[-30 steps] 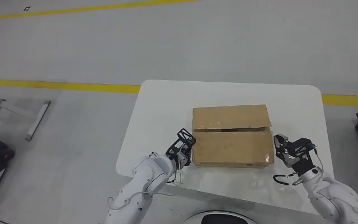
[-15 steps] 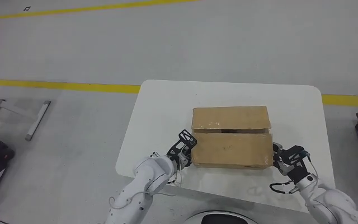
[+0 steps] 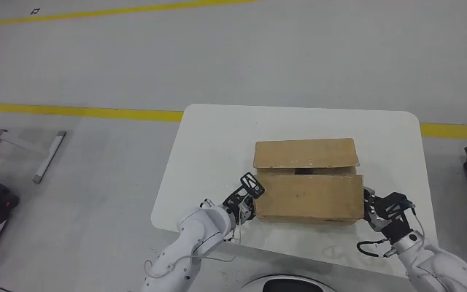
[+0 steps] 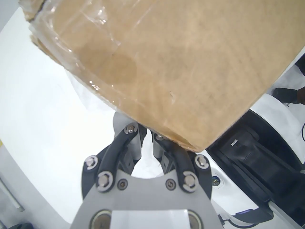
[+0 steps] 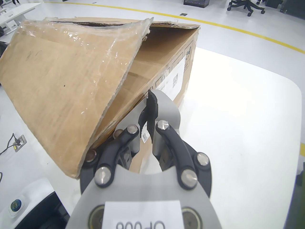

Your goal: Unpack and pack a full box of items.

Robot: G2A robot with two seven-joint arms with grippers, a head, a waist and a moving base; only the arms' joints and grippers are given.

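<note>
Against left pincer (image 4: 145, 133), seemingly touching: box (image 4: 166, 48)

The box (image 5: 59, 72) has a white sticker (image 5: 178, 72) on its end with a square code (print too small to read). The right gripper (image 5: 148, 117) wears a white tag (image 5: 142, 214), its letters upside down.

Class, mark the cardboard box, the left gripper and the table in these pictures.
cardboard box (image 3: 306, 196): top view, on its nearer top flap.
left gripper (image 4: 145, 134): left wrist view, at its front end under the box flap's corner.
table (image 3: 219, 146): top view, on the bare white surface beside the box.
</note>
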